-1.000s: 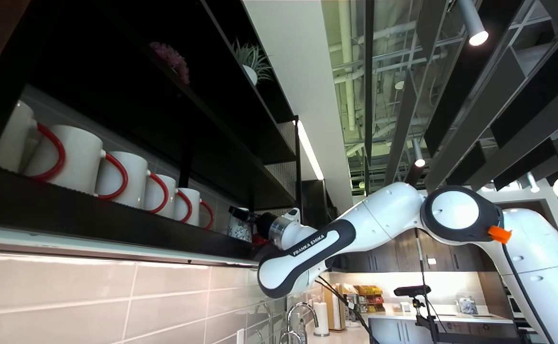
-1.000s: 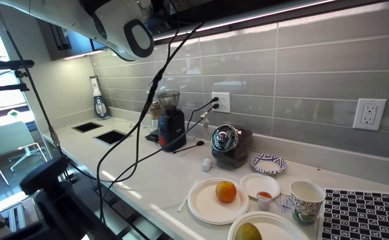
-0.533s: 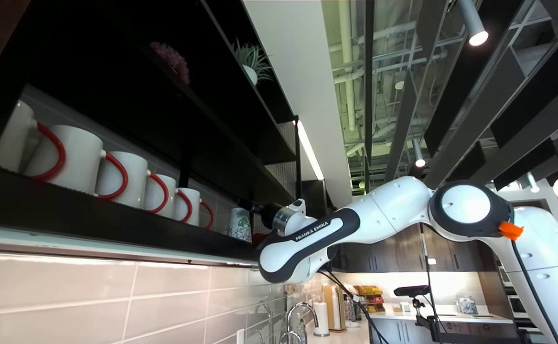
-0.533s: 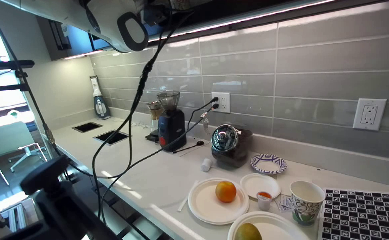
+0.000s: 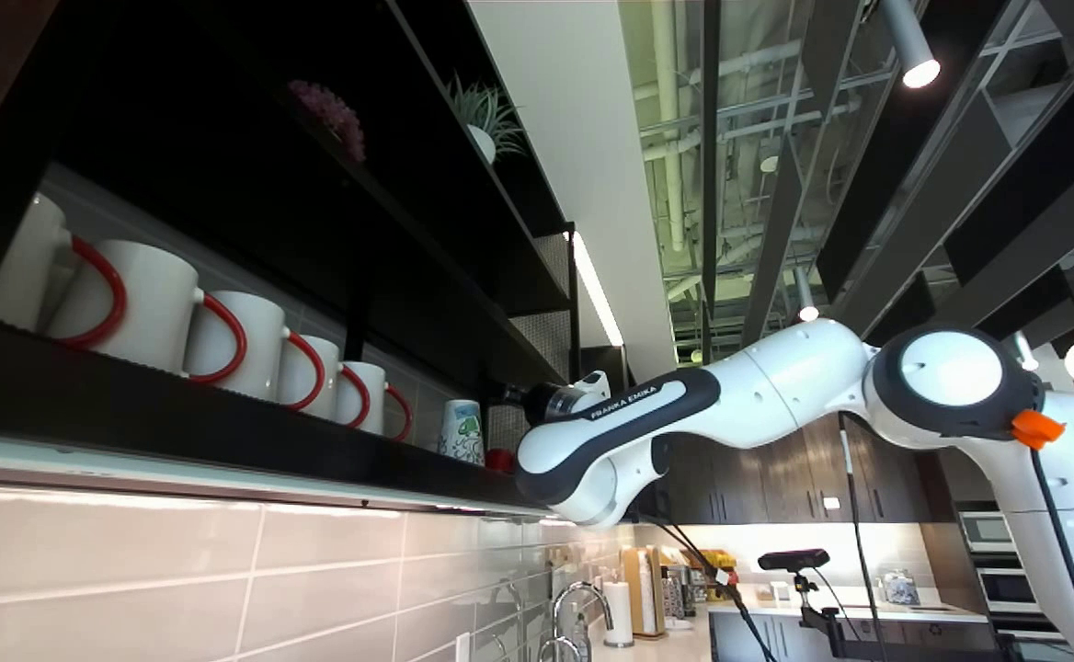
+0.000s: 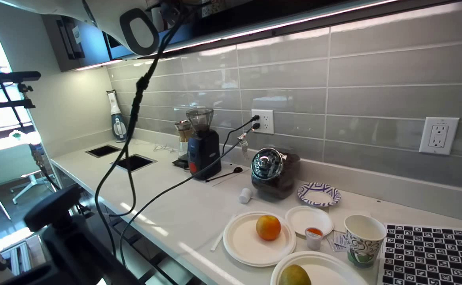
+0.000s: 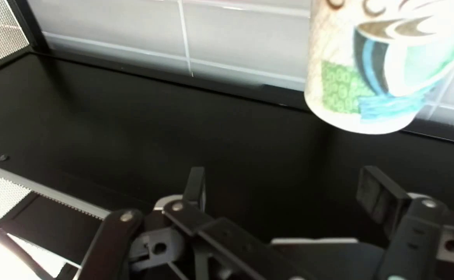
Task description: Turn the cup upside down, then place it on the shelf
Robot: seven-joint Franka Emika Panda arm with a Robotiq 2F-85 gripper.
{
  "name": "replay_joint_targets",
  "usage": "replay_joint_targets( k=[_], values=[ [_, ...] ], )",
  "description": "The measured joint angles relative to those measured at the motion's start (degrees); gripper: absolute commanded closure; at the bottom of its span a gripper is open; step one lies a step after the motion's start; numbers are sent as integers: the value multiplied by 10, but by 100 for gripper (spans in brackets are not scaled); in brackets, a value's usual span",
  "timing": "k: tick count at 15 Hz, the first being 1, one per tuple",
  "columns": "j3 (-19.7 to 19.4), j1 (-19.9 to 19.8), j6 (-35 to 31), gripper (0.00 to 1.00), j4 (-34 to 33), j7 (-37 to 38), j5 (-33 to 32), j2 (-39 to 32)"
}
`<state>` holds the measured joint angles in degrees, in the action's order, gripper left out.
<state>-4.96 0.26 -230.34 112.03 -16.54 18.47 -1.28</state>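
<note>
The pincer [image 7: 288,190] stands wide, its fingertips [image 7: 195,186] well apart with nothing gripped between them. The wrist view seems inverted, so the dark board past the fingertips is probably the underside of the tier above. In an exterior view the pincer lies just right of the cup [image 5: 461,434], about level with its top, and does not appear to touch it.

That cup, paper with a green and blue print, stands on a tier of the dark shelf [image 5: 224,428], narrow end up, so it is upside down as asked. Both the turning and the placing look done; what remains, I judge, is only the retreat. The next move calls for drawing the pincer out to the right, through the shelf's front, without brushing the cup or catching the tier above; paper this light would likely tip at a knock.

Just right of the cup sits a low red thing [image 5: 500,460], too hidden to name. To the left, coming nearer, runs a row of white mugs [image 5: 158,303] with red handles. The arm [image 5: 767,395] reaches in from the right. Below the shelf, the table [image 6: 191,213] carries a second paper cup [image 6: 364,241], rim up, at the near right, and an orange [image 6: 268,227] on a plate [image 6: 237,247] farther left.
</note>
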Motion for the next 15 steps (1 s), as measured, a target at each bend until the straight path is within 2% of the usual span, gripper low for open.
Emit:
replay_joint_targets(
  k=[5,9,12,15],
  values=[
    [14,13,117,0,66,-15,85,101],
    [30,8,208,0,114,-106,209,193],
    [58,-25,282,0,151,-185,317,256],
    [95,-95,361,0,190,-227,398,307]
  ],
)
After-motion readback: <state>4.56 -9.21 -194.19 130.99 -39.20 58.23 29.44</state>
